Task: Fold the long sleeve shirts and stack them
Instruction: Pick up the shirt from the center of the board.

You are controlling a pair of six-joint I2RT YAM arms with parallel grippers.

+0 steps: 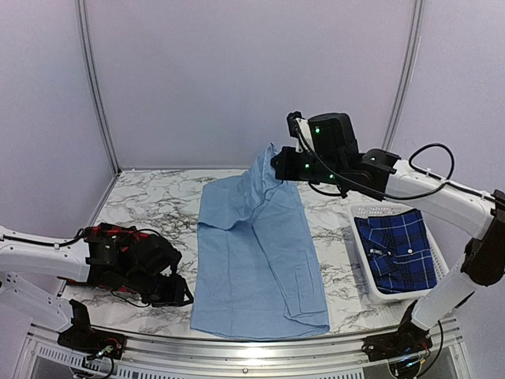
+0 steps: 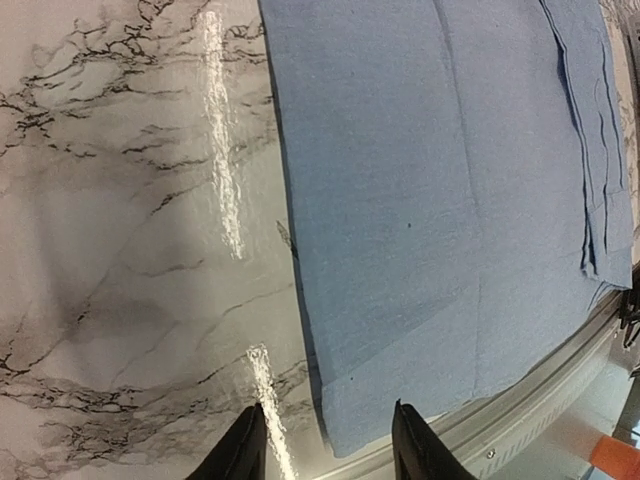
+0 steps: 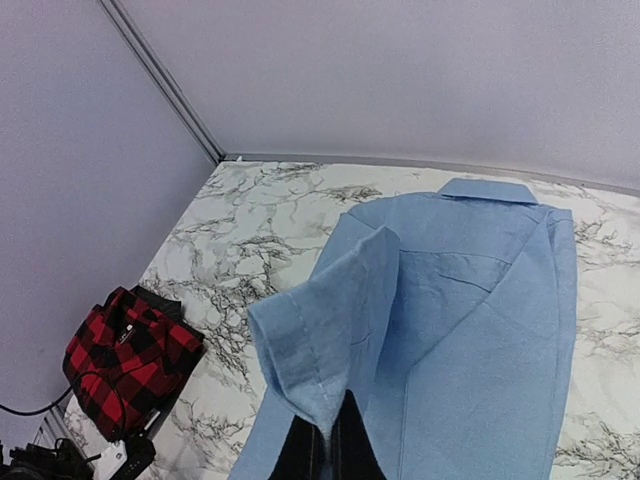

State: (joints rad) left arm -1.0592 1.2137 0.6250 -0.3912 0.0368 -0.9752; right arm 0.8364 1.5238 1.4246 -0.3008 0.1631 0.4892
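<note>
My right claw [image 3: 328, 435] clamps the light blue shirt [image 1: 252, 260] cuff above the marble table [image 1: 158, 197]; left claw [image 2: 328, 445] apart, near the front edge.

No legible writing is found in any view.
A small pale tag [image 1: 377, 251] is seen on the dark blue plaid shirt [image 1: 404, 254] lying in the white basket [image 1: 379, 211], but its print is too small to be read. No lettering can be made out on the light blue shirt [image 1: 252, 260] or the red-and-black check shirt [image 3: 125, 365].

lt blue shirt [image 1: 256, 260], red/blk check shirt [image 3: 125, 360], dk blue plaid shirt [image 1: 398, 253]; white-grey marble table [image 1: 158, 205]
</note>
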